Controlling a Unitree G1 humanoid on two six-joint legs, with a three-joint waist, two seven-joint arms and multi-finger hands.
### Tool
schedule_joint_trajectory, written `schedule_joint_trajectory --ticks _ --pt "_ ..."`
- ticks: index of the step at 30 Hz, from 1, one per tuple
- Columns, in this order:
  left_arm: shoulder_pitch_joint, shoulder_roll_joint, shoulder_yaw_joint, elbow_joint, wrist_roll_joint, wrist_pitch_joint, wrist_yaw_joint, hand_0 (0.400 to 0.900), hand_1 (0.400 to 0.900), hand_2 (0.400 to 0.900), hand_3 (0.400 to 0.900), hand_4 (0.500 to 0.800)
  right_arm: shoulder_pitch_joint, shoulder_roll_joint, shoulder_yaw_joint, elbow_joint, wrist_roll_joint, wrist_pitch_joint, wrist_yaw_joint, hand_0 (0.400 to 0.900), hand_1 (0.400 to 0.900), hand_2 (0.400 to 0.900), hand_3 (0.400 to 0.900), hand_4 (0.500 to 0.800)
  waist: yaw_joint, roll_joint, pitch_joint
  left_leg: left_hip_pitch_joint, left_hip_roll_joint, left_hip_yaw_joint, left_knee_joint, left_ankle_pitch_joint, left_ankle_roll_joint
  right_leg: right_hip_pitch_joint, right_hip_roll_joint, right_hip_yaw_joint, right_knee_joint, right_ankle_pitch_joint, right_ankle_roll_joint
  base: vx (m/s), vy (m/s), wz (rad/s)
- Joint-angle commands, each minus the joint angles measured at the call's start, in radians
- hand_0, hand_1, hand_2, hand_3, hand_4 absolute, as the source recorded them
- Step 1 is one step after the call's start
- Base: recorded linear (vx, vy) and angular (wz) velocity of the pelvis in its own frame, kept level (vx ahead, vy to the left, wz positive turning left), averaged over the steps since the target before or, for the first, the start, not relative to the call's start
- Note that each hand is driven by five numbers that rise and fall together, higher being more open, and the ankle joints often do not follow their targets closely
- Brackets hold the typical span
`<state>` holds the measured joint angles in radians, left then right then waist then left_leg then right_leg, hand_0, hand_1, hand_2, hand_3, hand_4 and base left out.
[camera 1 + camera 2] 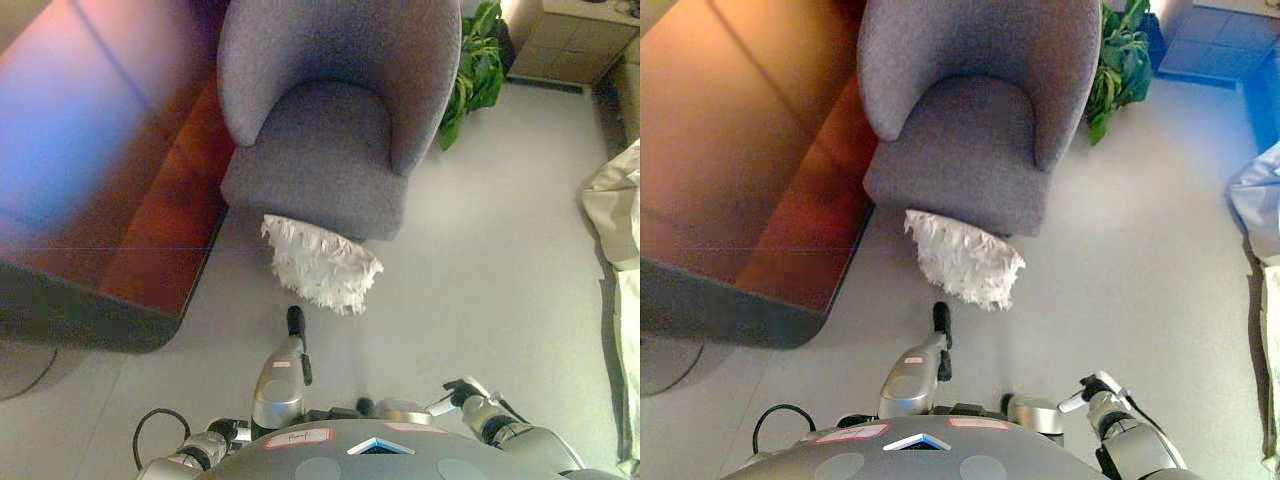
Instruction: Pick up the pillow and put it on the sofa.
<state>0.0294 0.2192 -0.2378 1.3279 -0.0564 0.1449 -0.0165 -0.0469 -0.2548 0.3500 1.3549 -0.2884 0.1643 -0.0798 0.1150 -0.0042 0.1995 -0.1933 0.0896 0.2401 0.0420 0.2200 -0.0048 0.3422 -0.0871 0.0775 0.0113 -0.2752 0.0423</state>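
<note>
Right now the pillow [322,264] lies on the floor, leaning on the sofa's [330,140] front. My worry: its shaggy cover could slip from a shallow pinch. Left hand [297,325] is low by my body, and I can't tell its fingers; right hand [462,392] hangs low, fingers relaxed.

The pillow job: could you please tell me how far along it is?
Nothing looks done yet: the pillow lies on the floor against the front of the sofa. In hand: the left robot hand is low by the body, short of the pillow. Grasping, lifting and placing on the seat remain.
</note>
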Motion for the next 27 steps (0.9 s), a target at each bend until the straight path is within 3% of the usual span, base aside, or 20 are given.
schedule_joint_trajectory --ticks 1,2,3,6,9,12,13,15,17,18,22,27 --pt "-0.027 0.053 0.008 -0.034 -0.019 -0.008 0.004 0.900 0.900 0.900 0.900 0.800 -0.004 -0.026 -0.007 -0.049 -0.021 -0.021 -0.008 0.900 0.900 0.900 0.900 0.800 0.005 -0.001 -0.053 -0.163 0.029 -0.036 0.129 -0.100 -0.029 0.017 -0.035 -0.120 0.251 0.032 0.074 0.54 0.195 0.20" --pt "-0.031 0.055 0.008 -0.036 -0.018 0.000 0.004 0.900 0.900 0.900 0.900 0.800 -0.006 -0.025 -0.014 -0.050 -0.023 -0.024 -0.009 0.900 0.900 0.900 0.900 0.800 0.005 -0.003 -0.055 -0.162 0.024 -0.032 0.138 -0.112 -0.019 0.009 -0.049 -0.131 0.276 0.051 0.083 0.54 0.233 0.16" --pt "-0.038 0.061 0.013 -0.037 -0.005 0.005 0.009 0.900 0.900 0.900 0.900 0.800 -0.012 -0.024 -0.028 -0.058 -0.005 -0.023 -0.016 0.900 0.900 0.900 0.900 0.800 0.013 -0.010 -0.061 -0.163 -0.003 -0.040 0.168 -0.147 0.009 -0.007 -0.098 -0.149 0.363 0.144 0.101 0.43 0.189 0.06" --pt "-0.053 0.092 0.005 -0.034 0.038 -0.006 -0.002 0.900 0.900 0.900 0.900 0.800 -0.014 -0.028 -0.042 -0.089 0.049 -0.045 -0.046 0.900 0.900 0.900 0.900 0.800 0.015 -0.007 -0.078 -0.137 -0.053 -0.059 0.159 -0.190 0.057 -0.096 -0.130 -0.139 0.550 0.300 0.110 0.51 0.195 0.21" --pt "-0.073 0.118 -0.019 -0.043 0.031 -0.004 -0.002 0.900 0.900 0.900 0.900 0.800 -0.013 -0.037 -0.036 -0.122 0.087 -0.068 -0.088 0.900 0.900 0.900 0.900 0.800 -0.031 0.014 -0.070 -0.058 -0.084 -0.076 0.110 -0.211 0.076 -0.304 -0.096 -0.138 0.637 0.291 0.091 0.30 0.112 0.32" --pt "-0.120 0.130 -0.043 -0.059 -0.011 0.000 0.017 0.900 0.900 0.900 0.900 0.800 -0.041 -0.053 -0.018 -0.139 0.108 -0.108 -0.135 0.900 0.900 0.900 0.900 0.800 -0.076 0.050 -0.027 0.017 -0.082 -0.088 0.056 -0.203 0.064 -0.533 -0.080 -0.219 0.538 0.213 0.047 0.11 -0.043 0.41" --pt "-0.138 0.129 -0.049 -0.062 -0.017 -0.003 0.024 0.900 0.900 0.900 0.900 0.800 -0.059 -0.061 -0.009 -0.141 0.110 -0.121 -0.156 0.900 0.900 0.900 0.900 0.800 -0.093 0.049 -0.003 0.040 -0.088 -0.101 0.052 -0.213 0.056 -0.599 -0.104 -0.239 0.459 0.250 0.044 -0.08 -0.160 0.45" --pt "-0.156 0.129 -0.058 -0.066 -0.032 -0.020 0.032 0.900 0.900 0.900 0.900 0.800 -0.097 -0.077 0.005 -0.146 0.119 -0.132 -0.176 0.900 0.900 0.900 0.900 0.800 -0.101 0.055 0.032 0.046 -0.079 -0.116 0.060 -0.239 0.041 -0.661 -0.155 -0.246 0.363 0.299 0.048 -0.06 -0.187 0.36" --pt "-0.152 0.120 -0.052 -0.064 -0.050 -0.034 0.037 0.900 0.900 0.900 0.900 0.800 -0.135 -0.084 0.015 -0.149 0.108 -0.113 -0.188 0.900 0.900 0.900 0.900 0.800 -0.099 0.045 0.052 0.061 -0.072 -0.110 0.084 -0.286 0.024 -0.665 -0.232 -0.252 0.268 0.371 0.078 0.09 -0.189 0.17" --pt "-0.133 0.116 -0.044 -0.067 -0.058 -0.043 0.040 0.900 0.900 0.900 0.900 0.800 -0.150 -0.084 0.017 -0.152 0.097 -0.096 -0.183 0.900 0.900 0.900 0.900 0.800 -0.087 0.042 0.049 0.063 -0.056 -0.092 0.094 -0.294 0.018 -0.644 -0.255 -0.272 0.261 0.368 0.088 0.14 -0.131 0.02" --pt "-0.110 0.106 -0.052 -0.075 -0.044 -0.046 0.044 0.900 0.900 0.900 0.900 0.800 -0.183 -0.077 0.021 -0.148 0.116 -0.052 -0.156 0.900 0.900 0.900 0.900 0.800 -0.055 0.022 0.046 0.038 -0.010 -0.082 0.170 -0.306 -0.003 -0.576 -0.278 -0.316 0.258 0.325 0.105 0.12 -0.162 0.21" --pt "-0.118 0.113 -0.066 -0.066 -0.009 -0.045 0.042 0.900 0.900 0.900 0.900 0.800 -0.241 -0.078 0.018 -0.141 0.186 -0.039 -0.132 0.900 0.900 0.900 0.900 0.800 -0.011 0.017 0.061 -0.001 0.021 -0.131 0.245 -0.320 -0.023 -0.577 -0.321 -0.355 0.329 0.290 0.103 0.08 -0.137 0.33"
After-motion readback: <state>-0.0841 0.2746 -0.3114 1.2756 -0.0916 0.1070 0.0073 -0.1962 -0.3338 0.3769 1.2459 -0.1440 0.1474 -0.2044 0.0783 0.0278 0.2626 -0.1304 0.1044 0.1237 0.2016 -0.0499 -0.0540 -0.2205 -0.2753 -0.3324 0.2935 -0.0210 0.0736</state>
